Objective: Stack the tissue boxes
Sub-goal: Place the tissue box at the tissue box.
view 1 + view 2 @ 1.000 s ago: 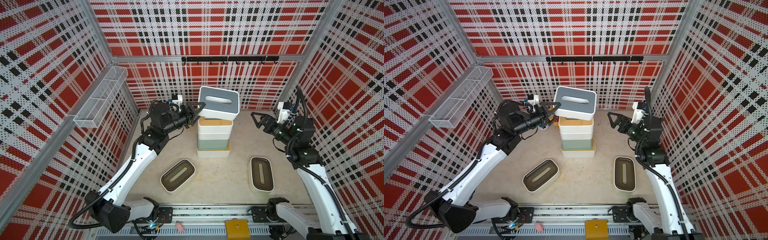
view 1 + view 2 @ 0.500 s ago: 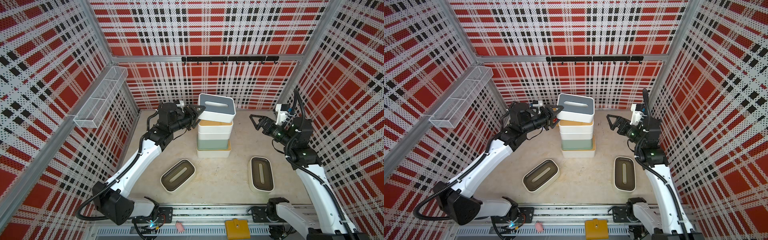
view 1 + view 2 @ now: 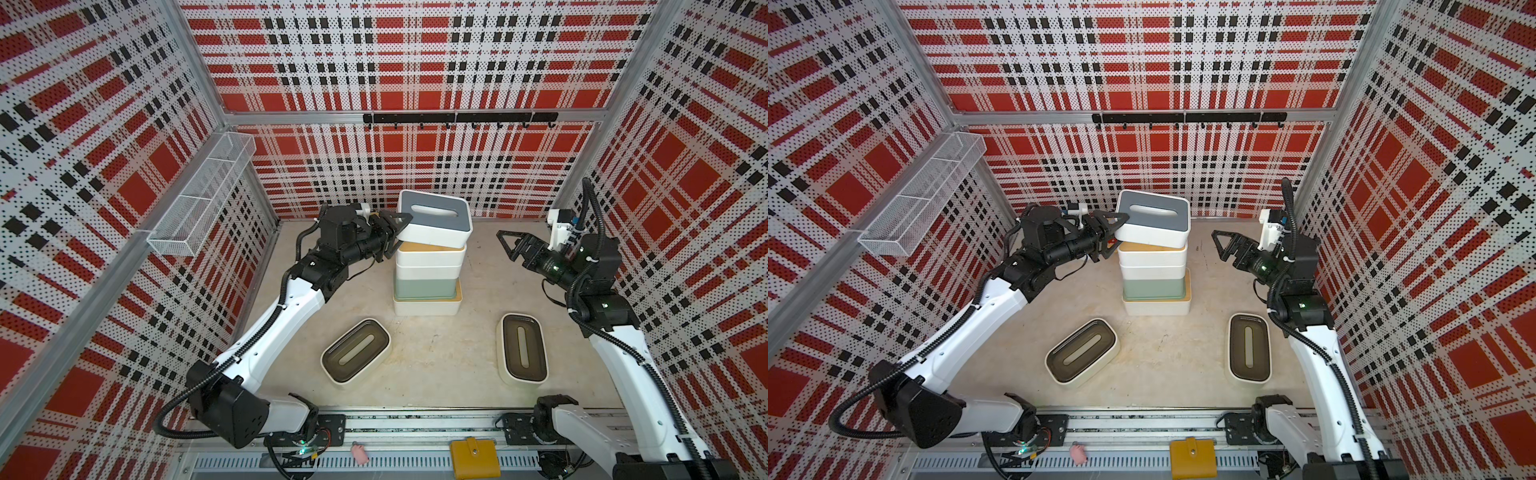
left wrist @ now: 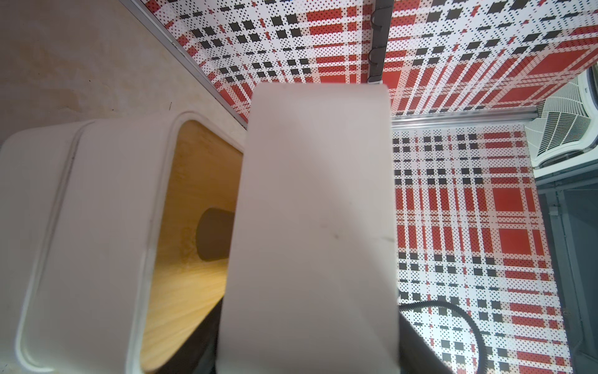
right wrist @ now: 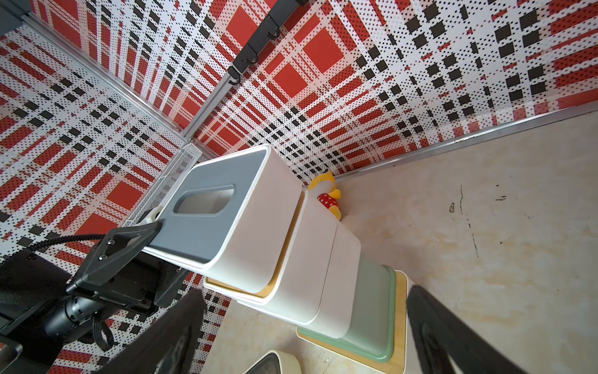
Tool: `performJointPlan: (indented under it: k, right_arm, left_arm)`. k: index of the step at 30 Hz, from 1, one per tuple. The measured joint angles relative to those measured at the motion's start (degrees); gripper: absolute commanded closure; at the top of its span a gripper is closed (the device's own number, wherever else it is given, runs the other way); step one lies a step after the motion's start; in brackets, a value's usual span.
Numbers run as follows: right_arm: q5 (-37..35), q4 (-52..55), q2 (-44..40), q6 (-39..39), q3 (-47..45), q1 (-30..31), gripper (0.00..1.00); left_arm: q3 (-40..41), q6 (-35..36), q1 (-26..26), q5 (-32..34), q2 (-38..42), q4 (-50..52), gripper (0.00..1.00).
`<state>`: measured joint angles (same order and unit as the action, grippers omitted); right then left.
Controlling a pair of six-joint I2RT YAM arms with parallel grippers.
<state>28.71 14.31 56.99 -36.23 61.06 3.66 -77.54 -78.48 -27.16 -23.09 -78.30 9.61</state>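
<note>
A stack of several tissue boxes (image 3: 428,274) (image 3: 1154,276) stands at the back middle of the table, and its top box has a bamboo lid (image 4: 194,194). Over it hangs a white box with a grey lid (image 3: 434,222) (image 3: 1152,222) (image 5: 226,220), tilted. My left gripper (image 3: 397,235) (image 3: 1116,232) is shut on its left end, which is raised off the bamboo lid. My right gripper (image 3: 508,246) (image 3: 1220,246) (image 5: 304,349) stands open and empty to the right of the stack. Two dark-lidded boxes (image 3: 355,355) (image 3: 523,354) lie flat nearer the front.
A wire basket (image 3: 203,203) hangs on the left wall and a hook rail (image 3: 457,118) on the back wall. A small yellow and red toy (image 5: 326,194) lies behind the stack. A yellow wallet (image 3: 475,457) and a pink bit (image 3: 360,454) sit on the front rail.
My left gripper has lowered the grey-lidded box toward the top of the stack and reached further in. The right gripper has barely moved.
</note>
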Motion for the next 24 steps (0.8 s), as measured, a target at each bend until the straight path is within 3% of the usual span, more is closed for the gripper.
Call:
performJointPlan:
  k: [24]
  right_arm:
    - [0.9,-1.0,0.0,-0.5,-2.5,0.0,0.00]
  left_arm:
    - [0.0,-0.1,0.2,0.0,0.0,1.3,0.48]
